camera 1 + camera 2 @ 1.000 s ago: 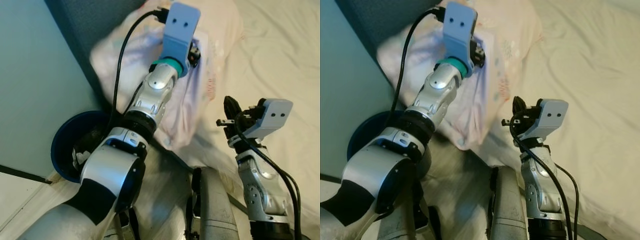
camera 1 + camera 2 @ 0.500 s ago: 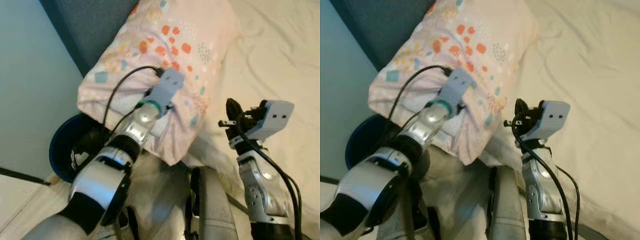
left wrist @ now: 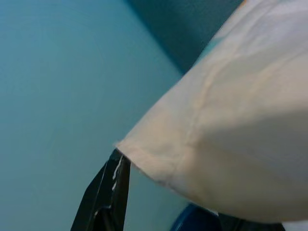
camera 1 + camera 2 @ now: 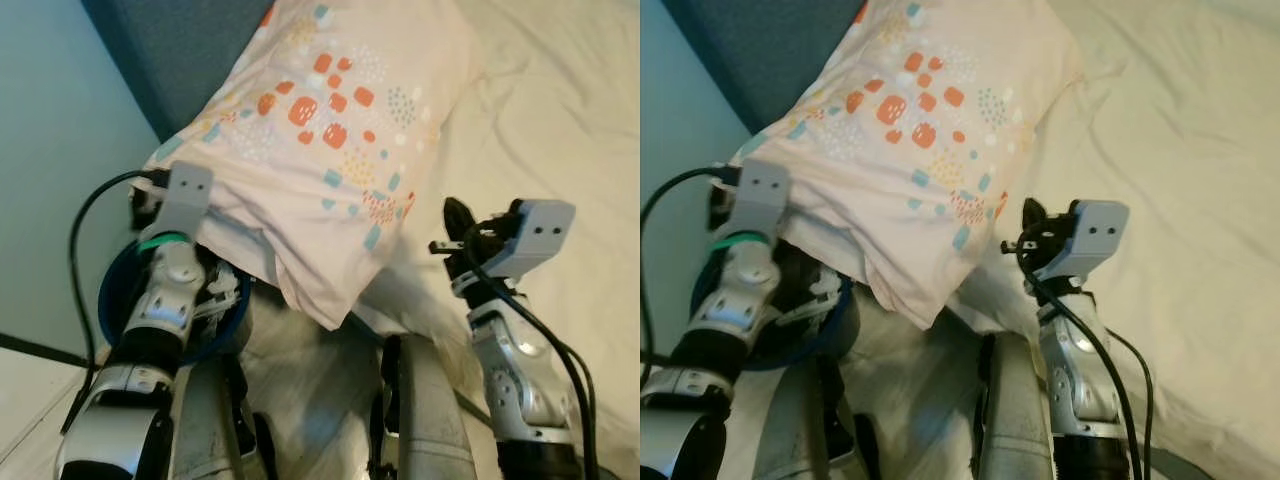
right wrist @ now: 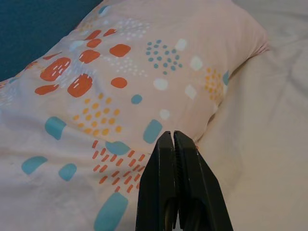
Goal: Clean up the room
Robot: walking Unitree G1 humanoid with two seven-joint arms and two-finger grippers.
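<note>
Cream bed (image 4: 560, 110) carries the patterned pillow (image 4: 330, 150) at its head corner, against the dark headboard (image 4: 170, 50), one end overhanging the bed edge. Blue bin (image 4: 118, 300) on floor below. Left gripper (image 3: 113, 192) at pillow's corner, fingers apart. Right gripper (image 5: 175, 185) pressed together, empty, near pillow.

Pale pink pillow (image 4: 330, 150) with orange and teal spots, lying slantwise, corner overhanging the bed edge
</note>
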